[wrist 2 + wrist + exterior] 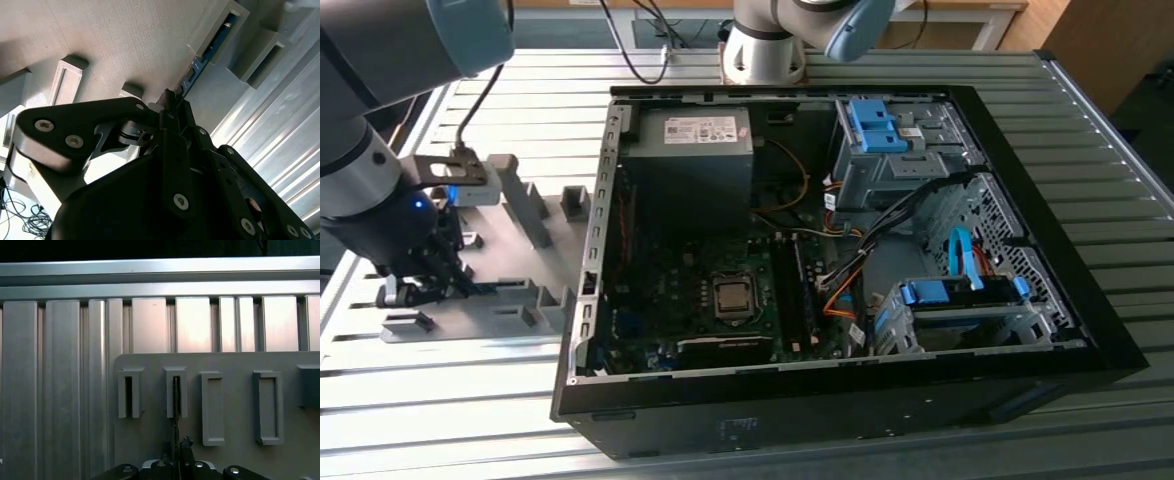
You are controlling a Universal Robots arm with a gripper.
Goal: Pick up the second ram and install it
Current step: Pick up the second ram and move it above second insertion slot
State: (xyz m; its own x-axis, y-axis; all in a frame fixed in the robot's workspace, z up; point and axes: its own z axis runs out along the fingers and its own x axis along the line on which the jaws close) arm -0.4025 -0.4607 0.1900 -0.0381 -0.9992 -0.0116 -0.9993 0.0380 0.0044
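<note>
The second ram [202, 60] is a thin blue board standing on edge in a slot of the grey holder [125, 40]. In the first wrist view the second ram [176, 407] appears edge-on, running from a slot of the holder [235, 362] down to my fingers. My gripper [170, 100] is shut on the stick's near end, with a black finger pressed to each side. The fingertips [187, 444] flank the board where my gripper [176, 446] meets it. In the exterior view my gripper [416, 290] hangs low over the holder [520, 200] at the left.
An open black computer case [1067, 330] lies at the exterior view's right of the holder. Inside are the motherboard with its CPU socket [734, 298], dark memory slots [787, 285], a power supply [694, 150] and blue drive latches [870, 122]. A second arm's base [763, 48] stands behind on the slatted table [454, 410].
</note>
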